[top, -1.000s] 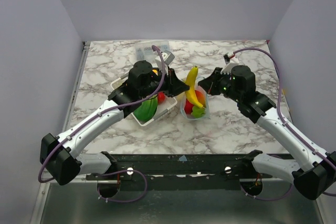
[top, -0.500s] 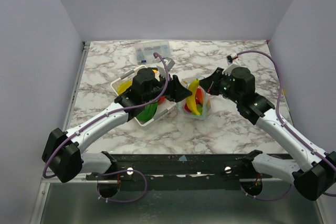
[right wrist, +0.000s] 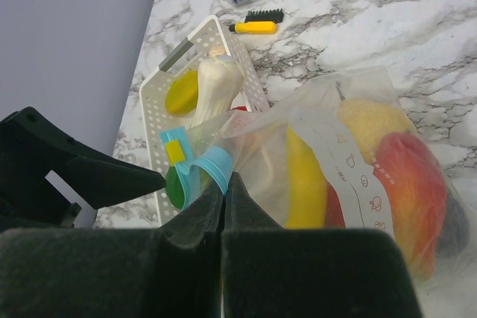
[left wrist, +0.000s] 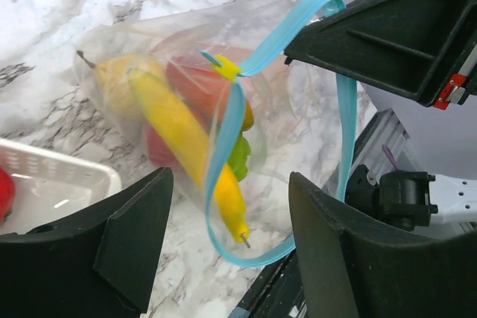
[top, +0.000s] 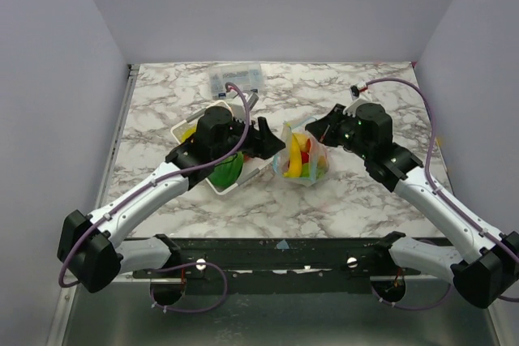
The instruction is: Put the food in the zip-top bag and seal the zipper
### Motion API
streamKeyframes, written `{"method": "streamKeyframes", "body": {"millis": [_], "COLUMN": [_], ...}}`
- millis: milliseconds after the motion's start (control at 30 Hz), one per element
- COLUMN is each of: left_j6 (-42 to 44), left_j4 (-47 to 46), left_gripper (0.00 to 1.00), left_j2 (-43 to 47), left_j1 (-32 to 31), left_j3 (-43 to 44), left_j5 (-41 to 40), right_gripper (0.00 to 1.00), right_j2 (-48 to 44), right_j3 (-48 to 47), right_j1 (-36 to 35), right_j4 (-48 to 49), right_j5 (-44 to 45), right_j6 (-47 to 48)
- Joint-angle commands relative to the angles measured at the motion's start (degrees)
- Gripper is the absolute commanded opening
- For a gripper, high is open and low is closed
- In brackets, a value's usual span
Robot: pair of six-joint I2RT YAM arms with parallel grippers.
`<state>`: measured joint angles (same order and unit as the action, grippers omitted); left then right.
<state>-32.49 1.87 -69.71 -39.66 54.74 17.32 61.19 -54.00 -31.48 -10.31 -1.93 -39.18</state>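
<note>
Showing the clear zip-top bag [top: 302, 169] standing on the marble bench [top: 365, 87] between the two arms, just to the right of the white tray [right wrist: 223, 42]. The right tool [right wrist: 224, 197] has its fingers pressed together on the bag's mouth edge, clamping the film beside the blue zipper [left wrist: 223, 147], whose yellow slider [left wrist: 226, 68] sits close to that grip. The zipper hangs as an open loop, so the mouth is unsealed. Inside the bag lie a banana [left wrist: 182, 135], a pear [right wrist: 369, 121], a red piece [right wrist: 408, 176] and a green piece [left wrist: 238, 158]. The left tool [top: 268, 137] hovers at the bag's left side with its fingers spread apart, holding nothing. In the tray rest a green vegetable [top: 225, 169], a yellow piece [right wrist: 182, 94] and a pale piece [right wrist: 212, 83]. A yellow-handled brush [right wrist: 253, 27] and a clear box [top: 235, 79] lie toward the bench's far edge.
</note>
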Motion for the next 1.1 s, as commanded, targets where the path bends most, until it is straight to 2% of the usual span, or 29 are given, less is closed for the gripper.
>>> {"method": "streamKeyframes", "body": {"millis": [0, 167, 300, 367, 467, 567, 733, 833, 967, 1067], "left_j6": [-0.3, -2.0, -4.7, -5.0, -4.8, -5.4, -13.3, -17.0, -15.8, -16.1], "left_j4": [6.7, 8.9, 2.5, 0.8, 1.0, 1.5, -1.5, -3.0, 2.3, 1.6], "left_gripper": [0.64, 0.66, 0.6, 0.47, 0.2, 0.0, 0.0, 0.0, 0.0, 0.0], "left_j2": [2.8, -2.2, -5.5, -6.4, -6.5, -6.2, -5.8, -6.6, -10.5, -12.7], "left_j1": [2.0, 2.9, 2.7, 2.2, 1.8, 1.8, 1.2, 1.1, 1.3, 1.4], "left_j3": [1.2, 2.5, 1.0, 1.5, 3.3, 5.6, 9.5, 10.9, 12.5, 12.1], "left_j5": [-2.8, 4.7, 14.8, 18.0, 19.9, 21.4, 27.6, 27.6, 24.3, 24.9], "right_gripper": [0.01, 0.01, 0.01, 0.01, 0.01, 0.01, 0.01, 0.01, 0.01, 0.01], "right_j2": [0.0, -0.9, -1.6, -2.0, -2.5, -3.1, -3.9, -4.6, -5.5, -5.7], "right_j3": [-1.4, -1.4, -1.2, -1.0, -0.9, -1.3, -3.7, -3.9, -3.1, -2.7], "right_j1": [0.2, 0.1, 0.1, 0.1, 0.1, 0.1, 0.2, 0.2, 0.1, 0.1], "right_j4": [1.0, 1.1, 0.9, 0.5, -0.3, -1.5, -6.3, -6.8, -6.4, -7.6], "right_j5": [1.7, 1.8, 1.8, 3.6, 4.7, 6.4, 11.5, 11.5, 11.6, 13.5], "right_j6": [0.4, 1.2, 1.6, 1.8, 2.3, 4.0, 7.8, 8.6, 8.9, 9.5]}}
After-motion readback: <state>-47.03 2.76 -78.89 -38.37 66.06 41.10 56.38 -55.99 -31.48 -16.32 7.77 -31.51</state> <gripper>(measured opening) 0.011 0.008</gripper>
